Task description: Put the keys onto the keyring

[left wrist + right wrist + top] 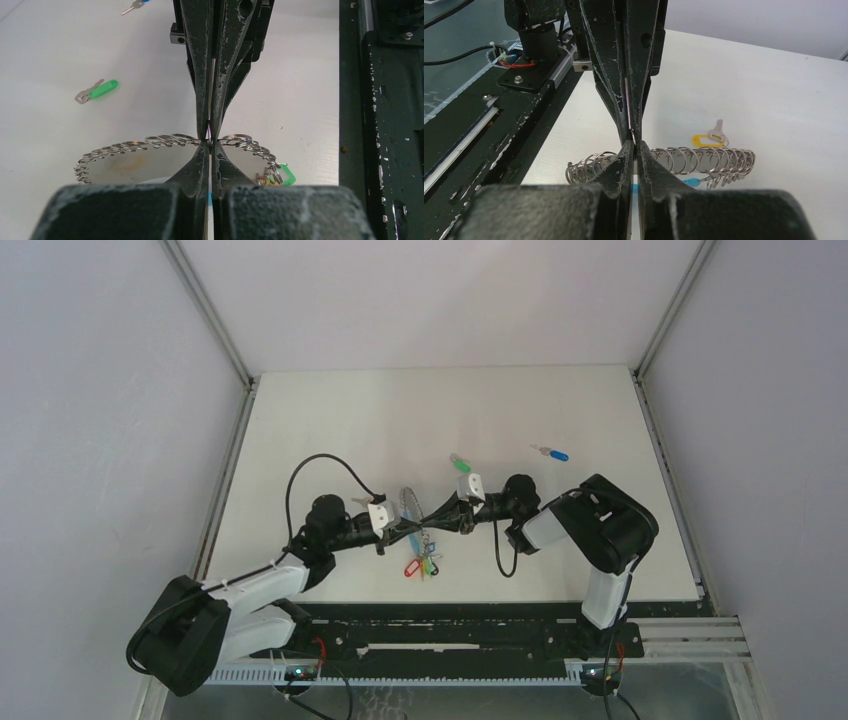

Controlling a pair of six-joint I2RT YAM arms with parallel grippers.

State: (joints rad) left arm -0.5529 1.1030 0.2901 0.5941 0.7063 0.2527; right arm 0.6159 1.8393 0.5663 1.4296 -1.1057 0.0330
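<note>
The keyring (150, 141) is a silver hoop of coiled, spring-like wire; coloured tags (424, 565) hang from it near the table's front. My left gripper (210, 142) is shut on the hoop's wire. My right gripper (634, 142) comes in from the opposite side and is shut on the same wire, tip to tip with the left one. In the top view the left gripper (415, 531) and right gripper (436, 519) meet mid-table. A green key (460, 464) and a blue key (552, 452) lie loose farther back. A yellow key (709, 139) lies just beyond the hoop.
The black rail (460, 632) with the arm bases runs along the near edge. Metal frame posts (215, 320) and grey walls bound the white table (330, 420) on both sides. A black cable (320, 465) loops over the left arm.
</note>
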